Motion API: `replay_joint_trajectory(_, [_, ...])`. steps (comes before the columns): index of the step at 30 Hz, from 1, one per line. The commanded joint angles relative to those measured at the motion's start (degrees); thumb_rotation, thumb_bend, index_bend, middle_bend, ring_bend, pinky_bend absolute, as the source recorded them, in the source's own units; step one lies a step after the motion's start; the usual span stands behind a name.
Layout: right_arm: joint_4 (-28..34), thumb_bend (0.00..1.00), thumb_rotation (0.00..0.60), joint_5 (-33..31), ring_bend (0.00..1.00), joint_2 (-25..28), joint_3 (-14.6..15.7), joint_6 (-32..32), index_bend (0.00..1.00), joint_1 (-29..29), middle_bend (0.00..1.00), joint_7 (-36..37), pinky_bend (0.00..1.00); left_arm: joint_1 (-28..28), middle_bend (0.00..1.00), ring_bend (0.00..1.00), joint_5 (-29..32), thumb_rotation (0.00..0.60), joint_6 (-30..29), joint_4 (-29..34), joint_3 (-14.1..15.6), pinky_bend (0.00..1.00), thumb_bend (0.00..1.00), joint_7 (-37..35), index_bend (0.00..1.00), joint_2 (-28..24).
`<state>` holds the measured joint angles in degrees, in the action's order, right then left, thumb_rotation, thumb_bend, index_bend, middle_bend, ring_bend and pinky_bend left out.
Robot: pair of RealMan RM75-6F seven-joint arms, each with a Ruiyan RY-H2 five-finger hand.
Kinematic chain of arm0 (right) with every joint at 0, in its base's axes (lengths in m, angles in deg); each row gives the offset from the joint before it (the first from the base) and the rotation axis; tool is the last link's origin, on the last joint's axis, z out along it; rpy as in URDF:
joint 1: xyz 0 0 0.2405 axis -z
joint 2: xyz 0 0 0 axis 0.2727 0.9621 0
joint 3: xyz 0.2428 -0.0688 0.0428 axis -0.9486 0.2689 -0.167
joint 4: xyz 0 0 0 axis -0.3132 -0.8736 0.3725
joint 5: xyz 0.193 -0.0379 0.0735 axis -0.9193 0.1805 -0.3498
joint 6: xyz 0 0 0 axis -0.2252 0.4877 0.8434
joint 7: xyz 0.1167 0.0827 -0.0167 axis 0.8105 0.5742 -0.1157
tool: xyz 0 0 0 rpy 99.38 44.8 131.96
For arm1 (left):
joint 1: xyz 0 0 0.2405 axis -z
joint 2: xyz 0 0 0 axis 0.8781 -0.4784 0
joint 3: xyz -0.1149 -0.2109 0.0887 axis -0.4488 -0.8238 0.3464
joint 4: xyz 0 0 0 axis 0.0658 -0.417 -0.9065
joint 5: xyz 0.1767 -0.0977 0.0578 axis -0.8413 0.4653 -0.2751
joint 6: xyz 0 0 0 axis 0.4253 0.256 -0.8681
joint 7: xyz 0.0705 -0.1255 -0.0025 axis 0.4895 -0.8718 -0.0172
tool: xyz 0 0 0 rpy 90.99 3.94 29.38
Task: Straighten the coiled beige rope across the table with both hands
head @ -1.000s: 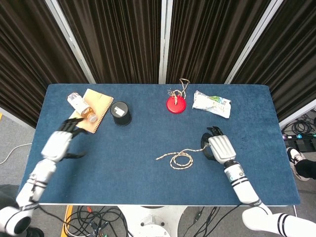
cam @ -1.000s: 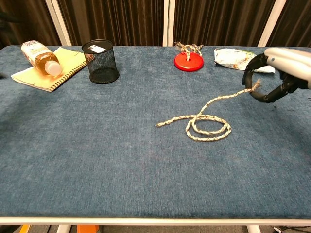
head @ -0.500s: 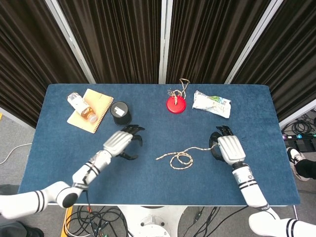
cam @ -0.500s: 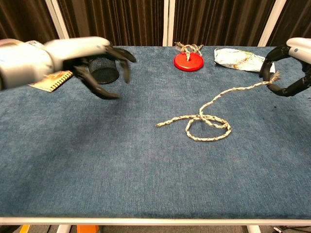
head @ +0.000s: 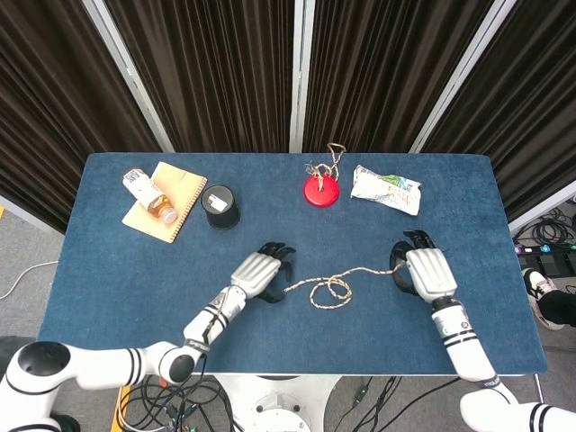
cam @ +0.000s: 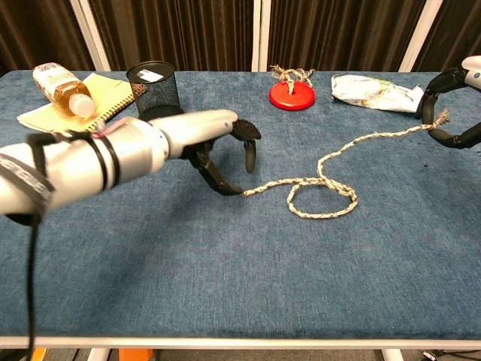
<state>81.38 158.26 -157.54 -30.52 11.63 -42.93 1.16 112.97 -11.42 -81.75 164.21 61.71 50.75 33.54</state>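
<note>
Rope [head: 337, 286] [cam: 323, 184]: lies mid-table, right of centre. One loop remains near its middle; a strand runs from the loop up-right to the right hand, a shorter tail runs left to the left hand.

Right hand [head: 423, 270] [cam: 451, 105]: at right side of table, pinching the rope's frayed right end; that end is lifted off the cloth, per chest view.

Left hand [head: 263, 273] [cam: 225, 150]: palm down at the rope's left end, fingers curved and apart, fingertips at the tail. Holding nothing; contact w/ rope cannot be told.

Table [head: 270, 333] [cam: 225, 286]: blue cloth top.

Far row, left to right:
- bottle [head: 148, 195] [cam: 64, 89] lying on notebook [head: 175, 198] [cam: 90, 113]
- black mesh cup [head: 220, 206] [cam: 155, 94], just right of notebook
- red disc [head: 320, 190] [cam: 292, 95] w/ twine on it
- packet [head: 385, 189] [cam: 372, 90], far right
</note>
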Motion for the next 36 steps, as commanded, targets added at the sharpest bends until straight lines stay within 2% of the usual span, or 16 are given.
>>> replay_joint_trajectory(1, [-0.21, 0.57, 0.600, -0.02, 0.12, 0.00, 0.02, -0.17, 0.74, -0.03, 0.36, 0.14, 0.10, 1.41, 0.09, 0.00, 2.70, 0.600, -0.83, -2.17, -0.07, 0.00, 0.22, 2.41, 0.47, 2.38])
replay_joint_trajectory(7, [-0.45, 0.57, 0.600, 0.17, 0.12, -0.06, -0.05, -0.30, 0.74, -0.13, 0.36, 0.55, 0.10, 3.21, 0.10, 0.00, 6.59, 0.600, -2.02, -4.84, -0.62, 0.00, 0.22, 6.90, 0.48, 5.13])
replay_joint_trajectory(18, [-0.64, 0.57, 0.600, 0.35, 0.12, 0.02, 0.01, -0.08, 0.74, 0.14, 0.36, 1.17, 0.10, 4.87, 0.11, 0.00, 10.82, 0.600, -1.56, -4.87, -1.43, 0.00, 0.24, 9.13, 0.51, 5.93])
replay_joint_trajectory(36, [-0.96, 0.57, 0.600, 0.15, 0.12, -0.14, 0.00, -0.25, 0.74, 0.20, 0.36, 1.41, 0.10, 6.08, 0.14, 0.00, 12.80, 0.600, -1.06, -6.44, -0.49, 0.00, 0.36, 10.16, 0.56, 6.42])
